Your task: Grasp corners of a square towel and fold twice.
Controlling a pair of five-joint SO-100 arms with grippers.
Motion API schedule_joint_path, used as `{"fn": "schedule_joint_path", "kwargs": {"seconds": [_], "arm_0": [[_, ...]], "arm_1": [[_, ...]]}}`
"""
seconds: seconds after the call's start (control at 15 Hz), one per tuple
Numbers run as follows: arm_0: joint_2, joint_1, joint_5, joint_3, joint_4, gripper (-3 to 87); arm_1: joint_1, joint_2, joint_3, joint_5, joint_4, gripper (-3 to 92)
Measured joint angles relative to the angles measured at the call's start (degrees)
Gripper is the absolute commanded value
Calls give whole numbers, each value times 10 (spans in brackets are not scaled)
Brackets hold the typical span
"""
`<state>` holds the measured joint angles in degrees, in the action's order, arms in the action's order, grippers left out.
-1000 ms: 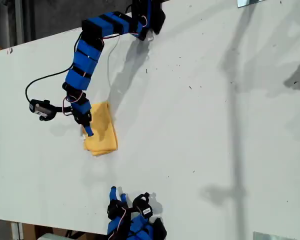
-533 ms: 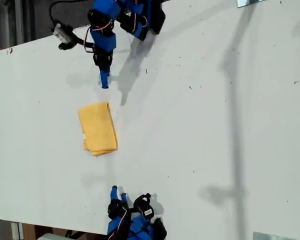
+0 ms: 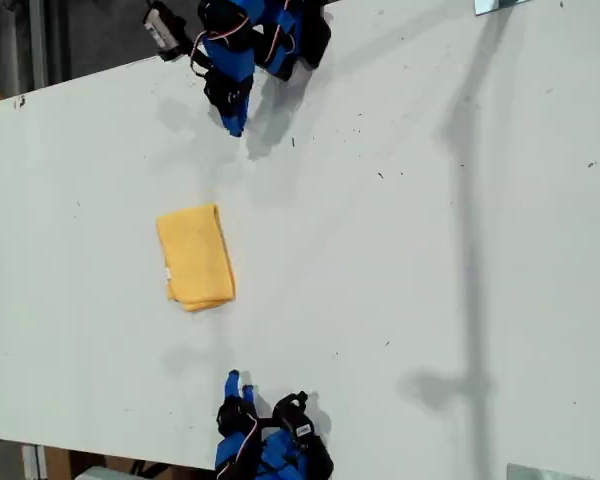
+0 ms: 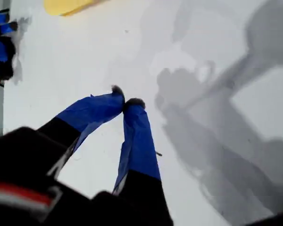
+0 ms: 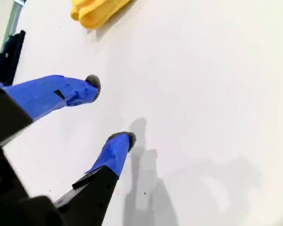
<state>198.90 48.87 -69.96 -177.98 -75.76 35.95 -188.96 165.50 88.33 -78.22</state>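
One small white tag (image 3: 167,273), unreadable, marks the folded towel (image 3: 195,256); my first gripper (image 4: 123,103) is closed, my second gripper (image 5: 112,109) parted.

The first pincer (image 4: 123,102) has its blue tips pressed together with nothing between them; its arm is folded back at the top of the exterior view, tips (image 3: 235,125) pointing down. The second pincer (image 5: 111,110) stands with tips spread apart, its arm tucked at that view's bottom edge (image 3: 238,382).
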Motion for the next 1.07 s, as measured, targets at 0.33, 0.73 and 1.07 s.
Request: {"fn": "schedule_joint_path", "kwargs": {"seconds": [0.33, 0.73, 1.07], "arm_0": [[1, -11, 85, -3, 1, 153], [1, -11, 89, -4, 1, 141], [1, -11, 89, -4, 1, 140]], "arm_1": [[-4, -1, 0, 1, -54, 103], [-18, -1, 0, -20, -56, 103], [-18, -1, 0, -20, -56, 103]]}}
